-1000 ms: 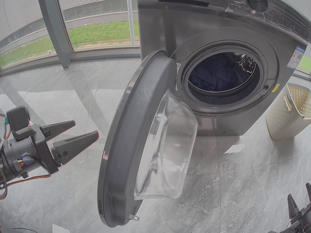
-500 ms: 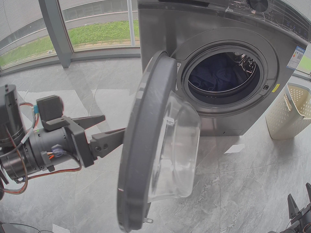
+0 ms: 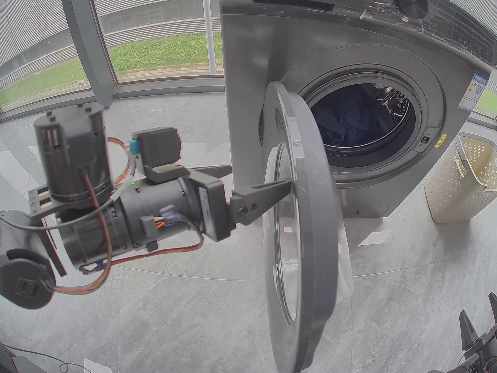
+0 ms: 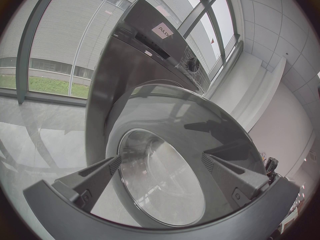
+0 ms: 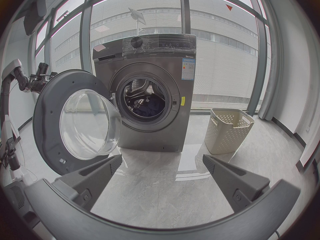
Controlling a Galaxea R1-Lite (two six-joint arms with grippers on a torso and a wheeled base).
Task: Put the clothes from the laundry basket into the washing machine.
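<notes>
The grey washing machine (image 3: 259,53) stands at the back with dark blue clothes (image 3: 352,117) in its drum. Its round door (image 3: 305,224) is swung partway in and seen edge-on in the head view. My left gripper (image 3: 261,176) is open, with one fingertip touching the door's outer face (image 4: 166,117). The glass window (image 4: 163,177) lies between the spread fingers (image 4: 96,174) in the left wrist view. The cream laundry basket (image 3: 466,177) stands on the floor right of the machine. My right gripper (image 5: 161,160) hangs open and low at the right, well back from the machine (image 5: 150,90).
Grey tiled floor (image 3: 155,312) spreads out before the machine. Tall windows (image 3: 155,37) run along the back left. The basket (image 5: 228,129) stands close to the machine's right side, and a curtain (image 5: 266,84) hangs behind it.
My left arm has moved right against the door's outer face. The door has swung from wide open to about half shut.
</notes>
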